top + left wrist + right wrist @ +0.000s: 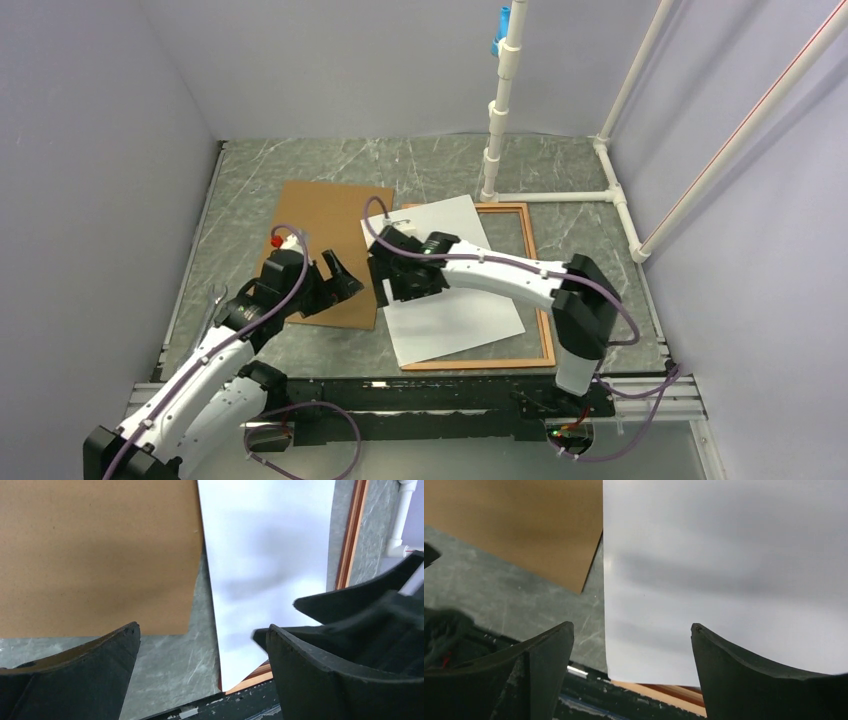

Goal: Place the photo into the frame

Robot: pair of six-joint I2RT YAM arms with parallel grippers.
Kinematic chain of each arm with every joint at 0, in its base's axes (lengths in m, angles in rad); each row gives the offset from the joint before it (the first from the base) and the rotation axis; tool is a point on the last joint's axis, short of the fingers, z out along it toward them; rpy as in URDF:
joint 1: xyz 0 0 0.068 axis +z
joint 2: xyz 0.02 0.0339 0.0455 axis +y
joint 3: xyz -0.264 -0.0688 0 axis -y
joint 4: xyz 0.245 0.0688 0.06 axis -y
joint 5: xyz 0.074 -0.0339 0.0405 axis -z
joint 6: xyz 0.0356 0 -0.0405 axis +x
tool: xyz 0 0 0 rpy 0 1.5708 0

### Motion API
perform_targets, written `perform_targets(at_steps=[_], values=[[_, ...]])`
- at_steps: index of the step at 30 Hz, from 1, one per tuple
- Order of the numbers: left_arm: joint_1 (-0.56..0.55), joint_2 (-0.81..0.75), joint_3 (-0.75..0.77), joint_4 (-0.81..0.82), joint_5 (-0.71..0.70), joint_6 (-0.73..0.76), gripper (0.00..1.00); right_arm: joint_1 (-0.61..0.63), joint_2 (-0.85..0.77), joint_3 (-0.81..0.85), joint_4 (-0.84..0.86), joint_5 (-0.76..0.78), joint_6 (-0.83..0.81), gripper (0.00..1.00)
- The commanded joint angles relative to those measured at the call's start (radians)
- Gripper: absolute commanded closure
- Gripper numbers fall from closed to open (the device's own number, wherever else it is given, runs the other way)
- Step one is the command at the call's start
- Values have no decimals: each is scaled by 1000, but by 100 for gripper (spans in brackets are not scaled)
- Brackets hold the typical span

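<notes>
The photo (455, 300) lies white side up, skewed across the left part of the orange-brown frame (541, 300); its left edge overhangs the frame's left side. My right gripper (388, 285) is open and hovers over the photo's left edge. In the right wrist view its jaws (631, 635) straddle the near left corner of the photo (724, 570), with a strip of frame (664, 692) below. My left gripper (348, 272) is open and empty, just left of the photo, by the brown backing board. Its view (200, 640) shows the photo (265, 555) and a frame edge (350, 535).
The plain brown backing board (330, 245) lies flat left of the frame, also in the left wrist view (95, 550) and the right wrist view (519, 525). A white pipe rig (500, 110) stands at the back right. The table's black front rail (420, 395) runs below the frame.
</notes>
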Motion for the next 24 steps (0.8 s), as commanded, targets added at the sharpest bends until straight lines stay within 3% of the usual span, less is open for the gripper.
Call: perform_targets(at_steps=[1, 8, 12, 17, 24], values=[[76, -31, -99, 167, 155, -24, 1, -74, -159, -144, 197, -167, 11, 10], [110, 49, -246, 558, 374, -53, 1, -223, -375, -431, 312, -281, 26, 8], [107, 126, -293, 714, 428, -84, 4, -309, -489, -560, 340, -323, 24, 8], [88, 258, -341, 915, 469, -143, 10, -381, -600, -618, 323, -335, 9, 7], [-12, 468, -303, 1040, 422, -167, 20, -434, -655, -613, 283, -338, -16, 7]])
